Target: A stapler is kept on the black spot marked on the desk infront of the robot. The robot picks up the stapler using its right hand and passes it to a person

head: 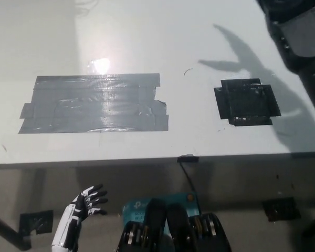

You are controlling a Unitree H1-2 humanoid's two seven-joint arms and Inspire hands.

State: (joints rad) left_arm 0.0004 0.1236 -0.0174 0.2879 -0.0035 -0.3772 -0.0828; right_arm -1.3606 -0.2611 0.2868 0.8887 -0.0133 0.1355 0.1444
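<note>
White desk (147, 47) is being viewed; right arm (299, 42) is being cut off, fingers cannot be told. Left hand (89, 200) is being held spread. Black spot (247, 102) is lying bare.

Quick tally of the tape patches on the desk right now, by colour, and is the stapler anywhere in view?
Grey tape patch: 1
Black tape patch: 1
Stapler: 0, not in view
Total: 2 patches on the desk

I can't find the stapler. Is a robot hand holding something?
The white left robot hand holds nothing, fingers apart, below the desk edge. The black right arm shows, but its robot hand is out of view, so it cannot be told.
</note>
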